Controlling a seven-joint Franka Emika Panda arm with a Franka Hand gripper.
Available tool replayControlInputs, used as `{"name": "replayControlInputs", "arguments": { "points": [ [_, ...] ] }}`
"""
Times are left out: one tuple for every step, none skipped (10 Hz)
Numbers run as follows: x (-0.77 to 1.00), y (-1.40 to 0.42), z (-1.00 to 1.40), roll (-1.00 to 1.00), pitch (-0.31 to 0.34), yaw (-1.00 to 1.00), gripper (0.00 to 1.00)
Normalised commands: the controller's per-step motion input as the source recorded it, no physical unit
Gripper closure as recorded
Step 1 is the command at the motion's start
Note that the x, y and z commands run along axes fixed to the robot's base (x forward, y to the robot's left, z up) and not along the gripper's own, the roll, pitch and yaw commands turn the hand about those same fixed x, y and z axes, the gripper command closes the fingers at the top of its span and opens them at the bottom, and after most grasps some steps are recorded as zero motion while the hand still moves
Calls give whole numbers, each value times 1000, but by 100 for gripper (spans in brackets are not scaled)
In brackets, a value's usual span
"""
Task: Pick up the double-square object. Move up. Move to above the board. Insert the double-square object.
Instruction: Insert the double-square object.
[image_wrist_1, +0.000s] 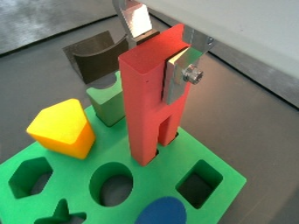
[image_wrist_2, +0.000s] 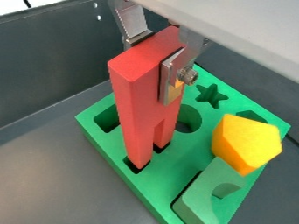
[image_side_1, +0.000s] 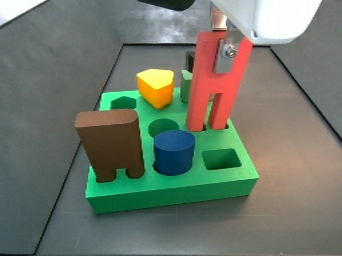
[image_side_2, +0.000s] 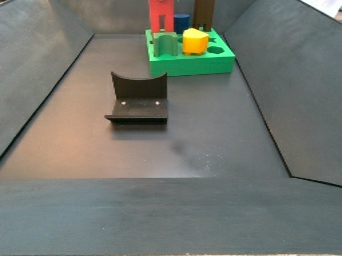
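My gripper (image_wrist_1: 160, 52) is shut on the upper part of the double-square object (image_wrist_1: 146, 96), a tall red block with two square legs. It holds the block upright over the bright green board (image_wrist_1: 222, 179). In both wrist views the leg ends stand at the two small square holes, seemingly just inside them. The gripper (image_wrist_2: 156, 52), red block (image_wrist_2: 138, 105) and board (image_wrist_2: 100, 131) show the same. In a side view the gripper (image_side_1: 225, 45) holds the block (image_side_1: 211, 90) on the board's (image_side_1: 174, 190) far right part. In the distant side view, the block (image_side_2: 160, 14) and board (image_side_2: 187, 68) are small.
A yellow block (image_wrist_1: 65, 127), a pale green notched block (image_wrist_1: 108, 103), a blue cylinder (image_side_1: 174, 150) and a brown two-legged block (image_side_1: 110, 145) sit in the board. The fixture (image_side_2: 136, 100) stands on the dark floor, with sloping bin walls around.
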Motion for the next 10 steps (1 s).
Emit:
{"name": "replayControlInputs", "arguments": {
  "points": [
    [69,111,-103,0,77,-146,100],
    [0,0,-149,0,14,-89,100],
    [-71,-37,-214,0,0,-54,100],
    [-80,-234,-80,0,-17,-117,100],
    [0,-260,0,0,-13,-69,100],
    [86,-189,0,0,0,-54,100],
    [46,0,-191,0,0,-51,100],
    [46,0,-340,0,0,-49,100],
    [77,0,-363,-16,6,-57,100],
    [6,3,-351,-33,0,-49,100]
  ]
}}
